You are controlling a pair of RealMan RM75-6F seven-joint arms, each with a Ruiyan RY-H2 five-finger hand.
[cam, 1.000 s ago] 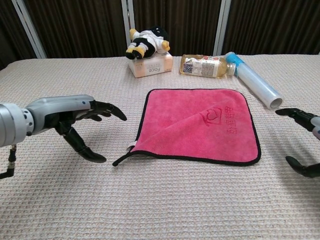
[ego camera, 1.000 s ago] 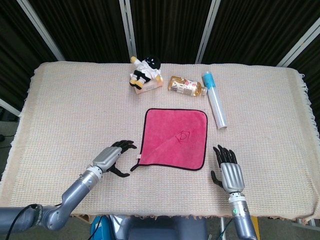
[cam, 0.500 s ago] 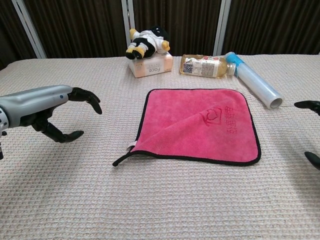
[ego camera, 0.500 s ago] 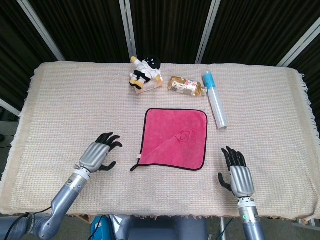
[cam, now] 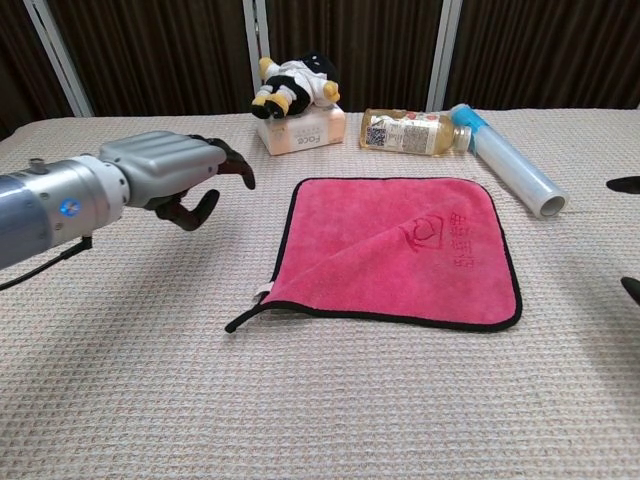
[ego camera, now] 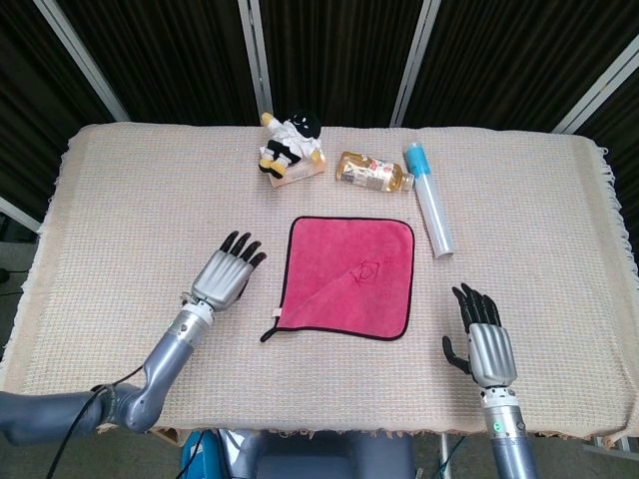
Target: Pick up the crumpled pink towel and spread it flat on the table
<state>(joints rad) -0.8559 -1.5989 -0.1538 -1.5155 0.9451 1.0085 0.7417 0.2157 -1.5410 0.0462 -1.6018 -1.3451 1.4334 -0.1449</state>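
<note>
While the towel point(ego camera: 347, 276) is lying nearly flat, the left hand point(ego camera: 225, 276) is hovering beside it and the right hand point(ego camera: 488, 344) is waiting nearby, both with fingers apart, holding nothing.

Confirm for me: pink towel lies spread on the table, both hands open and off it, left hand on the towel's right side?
Not quite. The left hand is on the left side of the pink towel, as the head view shows. The right hand is open too; neither touches it.

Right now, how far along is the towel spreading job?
Mostly done: the pink towel with black edging lies spread on the woven tablecloth. Nothing in hand; the left hand and right hand are open beside it. Left: its near-left corner is folded over.
</note>
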